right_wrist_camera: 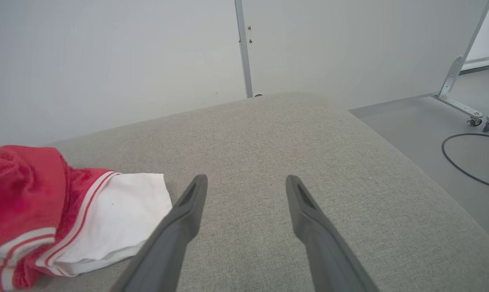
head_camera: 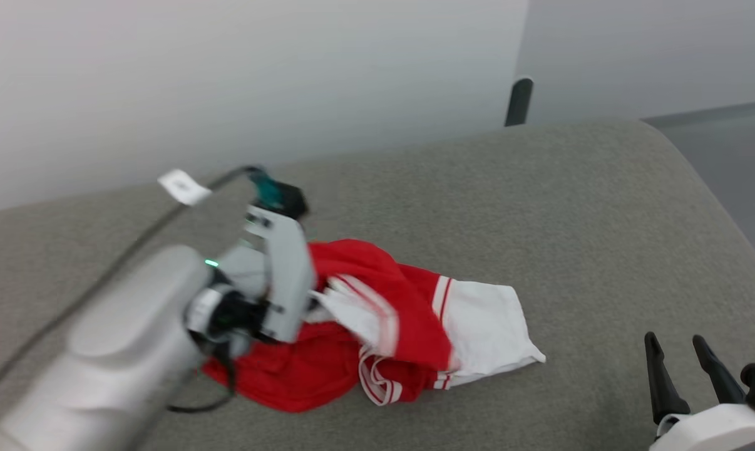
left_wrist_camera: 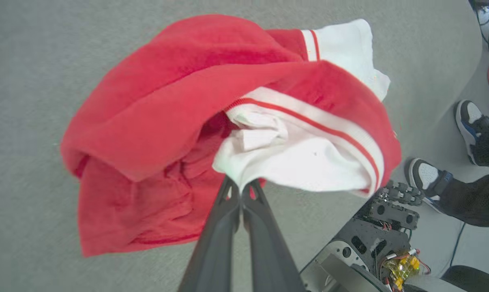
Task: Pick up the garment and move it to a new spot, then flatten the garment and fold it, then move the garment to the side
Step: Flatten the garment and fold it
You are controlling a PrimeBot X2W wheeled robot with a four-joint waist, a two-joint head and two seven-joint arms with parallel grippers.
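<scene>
Left fingers (left_wrist_camera: 218,235) pinch the garment (left_wrist_camera: 147,121) on the grey cushion (left_wrist_camera: 25,61)

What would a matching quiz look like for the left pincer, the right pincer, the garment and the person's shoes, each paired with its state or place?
Column one
1. left pincer
2. right pincer
3. garment
4. shoes

Column two
A. open above the bare grey cushion
B. crumpled, red and white, on the cushion
C. shut on a white edge of cloth
D. on the floor

Pairs: 1-C, 2-A, 3-B, 4-D
</scene>
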